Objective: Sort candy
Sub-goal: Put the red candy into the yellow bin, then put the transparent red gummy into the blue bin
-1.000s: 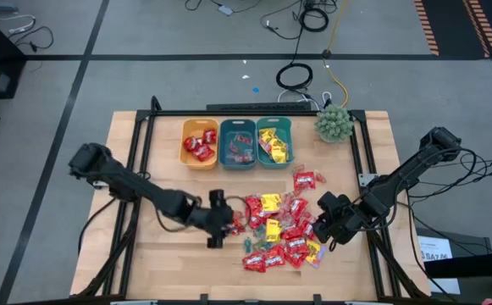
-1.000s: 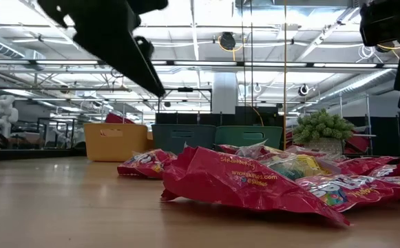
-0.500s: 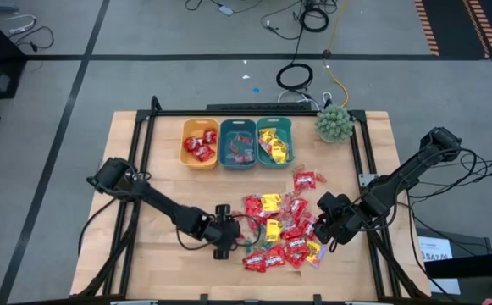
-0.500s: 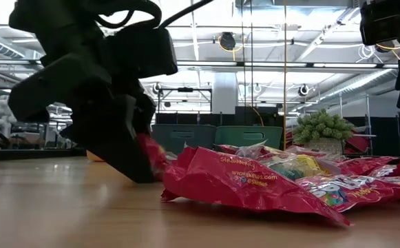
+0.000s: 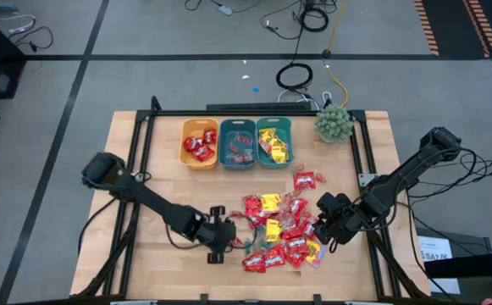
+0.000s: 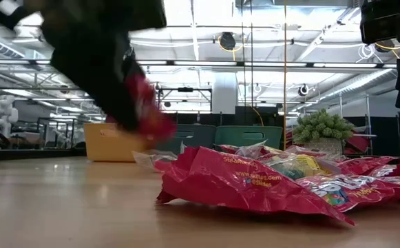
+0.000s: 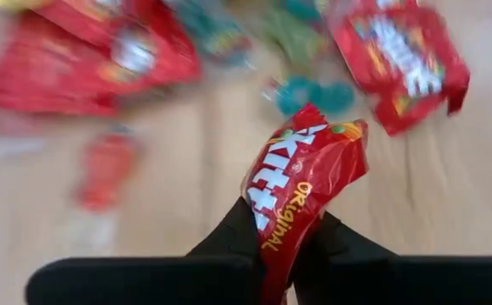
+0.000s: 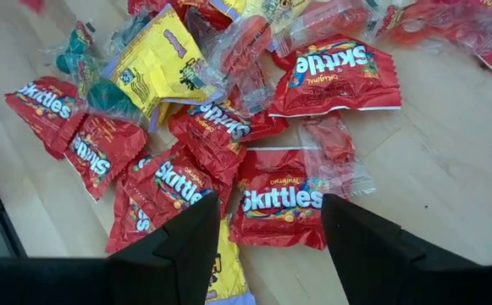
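Note:
The candy (image 5: pixel 284 229) is a heap of red and yellow packets and small wrapped pieces on the wooden table, right of centre. At the heap's left edge, my left gripper (image 5: pixel 220 241) is shut on one red Skittles packet (image 7: pixel 305 182), which also shows in the low view (image 6: pixel 148 114). My right gripper (image 8: pixel 267 246) hangs open above the heap's right side (image 5: pixel 328 227), with nothing between its fingers. The packets below it lie flat on the table. My left gripper pinches one short end of the red packet (image 7: pixel 273 233) between its two fingers. The fingers slant down from the table's left side. The rest of the packet sticks out past the fingertips, crumpled. In the low view it hangs clear of the table.
An orange bin (image 5: pixel 200 142) and two teal bins (image 5: pixel 237 142) (image 5: pixel 273 141) stand in a row at the table's far side, each with candy in it. A green spiky plant (image 5: pixel 334 123) stands at the far right. Bare wood lies left of the heap.
My left gripper came down to the heap's left edge, took hold of a red packet there, and has risen with it. The packet is now lifted clear of the table. My right gripper has kept still.

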Controlling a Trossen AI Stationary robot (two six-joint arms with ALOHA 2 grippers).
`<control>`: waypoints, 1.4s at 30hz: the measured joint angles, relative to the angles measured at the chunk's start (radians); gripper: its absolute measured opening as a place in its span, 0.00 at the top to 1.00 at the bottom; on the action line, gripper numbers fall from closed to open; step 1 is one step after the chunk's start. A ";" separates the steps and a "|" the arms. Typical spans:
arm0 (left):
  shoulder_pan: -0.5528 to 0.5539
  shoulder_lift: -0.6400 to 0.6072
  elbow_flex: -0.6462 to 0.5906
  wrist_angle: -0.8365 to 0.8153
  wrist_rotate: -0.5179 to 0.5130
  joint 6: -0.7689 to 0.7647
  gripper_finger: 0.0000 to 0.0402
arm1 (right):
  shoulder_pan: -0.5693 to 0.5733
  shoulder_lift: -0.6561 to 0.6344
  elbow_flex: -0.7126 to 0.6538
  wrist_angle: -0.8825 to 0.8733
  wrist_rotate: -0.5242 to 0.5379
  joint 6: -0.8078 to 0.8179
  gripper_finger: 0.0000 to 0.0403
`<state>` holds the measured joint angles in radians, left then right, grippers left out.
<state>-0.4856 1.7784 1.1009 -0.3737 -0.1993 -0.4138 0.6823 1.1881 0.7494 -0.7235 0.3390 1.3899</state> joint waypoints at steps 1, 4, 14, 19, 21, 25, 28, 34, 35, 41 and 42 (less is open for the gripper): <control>0.004 -0.024 0.002 -0.021 -0.010 -0.008 0.91 | 0.000 0.000 0.000 0.000 0.001 0.001 0.51; 0.023 -0.112 0.002 -0.106 -0.065 -0.094 0.91 | 0.000 0.000 0.000 0.002 0.006 0.004 0.51; 0.285 -0.408 0.003 -0.377 -0.204 0.093 0.92 | -0.001 0.000 0.000 0.017 0.061 0.098 0.51; 0.516 -0.509 -0.006 -0.431 -0.169 0.271 0.93 | -0.002 0.000 0.000 0.017 0.086 0.164 0.51; 0.621 -0.542 -0.028 -0.415 -0.124 0.347 0.93 | -0.002 0.000 0.000 0.017 0.109 0.193 0.51; 0.813 -0.592 -0.094 -0.334 -0.071 0.433 0.94 | -0.003 0.000 0.000 0.017 0.153 0.246 0.51; 0.913 -0.597 -0.131 -0.292 -0.070 0.439 0.90 | -0.003 0.000 0.000 0.016 0.162 0.289 0.51; 1.015 -0.571 -0.160 -0.229 -0.066 0.473 0.71 | -0.003 0.000 0.000 0.016 0.162 0.347 0.51; 1.027 -0.566 -0.160 -0.221 -0.063 0.480 0.67 | -0.003 0.000 0.000 0.017 0.162 0.355 0.51; 1.097 -0.541 -0.160 -0.169 -0.059 0.551 0.48 | -0.003 0.000 0.000 0.016 0.162 0.380 0.51; 1.106 -0.540 -0.160 -0.160 -0.059 0.552 0.45 | -0.003 0.000 0.000 0.016 0.162 0.385 0.51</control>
<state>0.6206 1.2381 0.9413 -0.5342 -0.2581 0.1383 0.6796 1.1877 0.7494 -0.7071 0.5014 1.7753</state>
